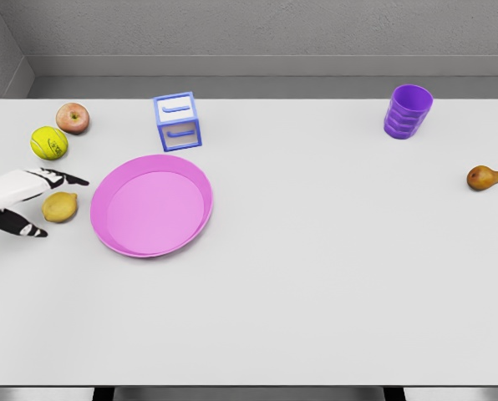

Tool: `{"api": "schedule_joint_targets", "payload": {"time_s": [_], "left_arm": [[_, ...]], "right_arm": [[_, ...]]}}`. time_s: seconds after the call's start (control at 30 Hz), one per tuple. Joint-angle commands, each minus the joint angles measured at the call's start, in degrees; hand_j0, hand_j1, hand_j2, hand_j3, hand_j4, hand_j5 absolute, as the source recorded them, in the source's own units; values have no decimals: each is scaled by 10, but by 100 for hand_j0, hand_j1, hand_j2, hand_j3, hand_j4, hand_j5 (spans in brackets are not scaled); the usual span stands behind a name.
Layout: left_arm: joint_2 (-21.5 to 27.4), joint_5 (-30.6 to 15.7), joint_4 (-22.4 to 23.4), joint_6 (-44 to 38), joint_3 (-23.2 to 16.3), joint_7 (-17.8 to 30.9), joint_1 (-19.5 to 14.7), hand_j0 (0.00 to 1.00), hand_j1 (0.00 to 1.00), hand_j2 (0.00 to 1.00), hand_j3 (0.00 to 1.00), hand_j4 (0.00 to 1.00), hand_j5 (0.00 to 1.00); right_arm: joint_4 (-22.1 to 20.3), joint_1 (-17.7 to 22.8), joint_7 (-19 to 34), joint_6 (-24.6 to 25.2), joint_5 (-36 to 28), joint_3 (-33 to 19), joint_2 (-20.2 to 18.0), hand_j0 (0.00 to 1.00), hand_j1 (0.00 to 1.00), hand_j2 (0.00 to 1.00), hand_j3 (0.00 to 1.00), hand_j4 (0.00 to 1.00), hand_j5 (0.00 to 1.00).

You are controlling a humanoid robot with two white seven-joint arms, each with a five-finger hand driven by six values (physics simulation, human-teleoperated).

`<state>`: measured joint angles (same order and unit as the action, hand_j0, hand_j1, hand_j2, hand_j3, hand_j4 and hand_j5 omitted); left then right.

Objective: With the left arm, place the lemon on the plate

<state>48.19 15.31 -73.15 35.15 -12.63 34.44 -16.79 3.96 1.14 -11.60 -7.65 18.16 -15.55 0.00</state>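
Though unlabelled, lemon [60,207] seemingly between fingers [65,179].

Nothing here can be read; the blue marks on the cube [178,122], upper left, form no legible letters.

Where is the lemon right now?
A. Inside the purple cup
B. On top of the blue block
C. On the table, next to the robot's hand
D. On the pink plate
C. The lemon lies on the table left of the plate, between the spread fingers of the left hand, not lifted yet.
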Motion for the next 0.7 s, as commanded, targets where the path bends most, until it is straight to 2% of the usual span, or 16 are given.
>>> {"api": "schedule_joint_targets", "payload": {"time_s": [0.0,0.07,0.33,0.37,0.47,0.67], "left_arm": [[-2,1,-1,-1,-6,5,0,93,93,93,93,93,93],[-1,1,1,-1,-6,5,0,89,89,89,89,89,89],[1,5,5,-1,0,6,-2,88,88,88,88,88,88],[1,10,5,-1,-1,6,-2,81,81,81,81,81,81],[1,14,24,-1,2,6,-10,80,80,80,80,80,80],[-7,40,21,-1,-5,6,-14,80,80,80,80,80,80]], "right_arm": [[0,0,0,0,0,0,0,100,100,100,100,100,100],[0,0,0,0,0,0,0,100,100,100,100,100,100],[0,0,0,0,0,0,0,100,100,100,100,100,100],[0,0,0,0,0,0,0,100,100,100,100,100,100],[0,0,0,0,0,0,0,100,100,100,100,100,100],[0,0,0,0,0,0,0,100,100,100,100,100,100]]}}
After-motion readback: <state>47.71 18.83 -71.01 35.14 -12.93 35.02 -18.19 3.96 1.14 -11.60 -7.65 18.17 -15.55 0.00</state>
